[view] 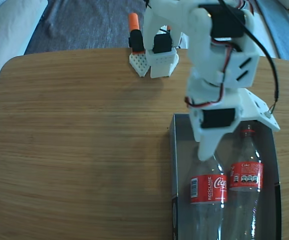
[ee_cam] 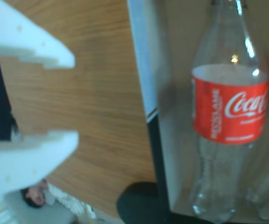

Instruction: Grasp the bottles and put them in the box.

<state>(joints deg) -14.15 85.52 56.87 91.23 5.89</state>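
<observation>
Bottles lie side by side inside the box (view: 173, 165), which sits at the table's (view: 79, 150) near right corner in the fixed view, its long side running toward the near edge. The left bottle (view: 209, 192) has its neck hidden under the arm; the right bottle (view: 245, 175) shows its red neck ring pointing toward the far edge. Both red labels face up. The two bottles touch or nearly touch — I cannot tell which.

The gripper (ee_cam: 73, 98) hangs above the box's far end in the fixed view, over the left bottle's neck, holding nothing. In the wrist view its white fingers (ee_cam: 31, 158) stand apart with bare wooden tabletop showing between them — jaws open. That view also shows the box's left wall beside the left bottle's label.

At the table's far edge stands the arm's white base (view: 163, 60), with an orange-topped clamp (view: 135, 37) just beside it.
</observation>
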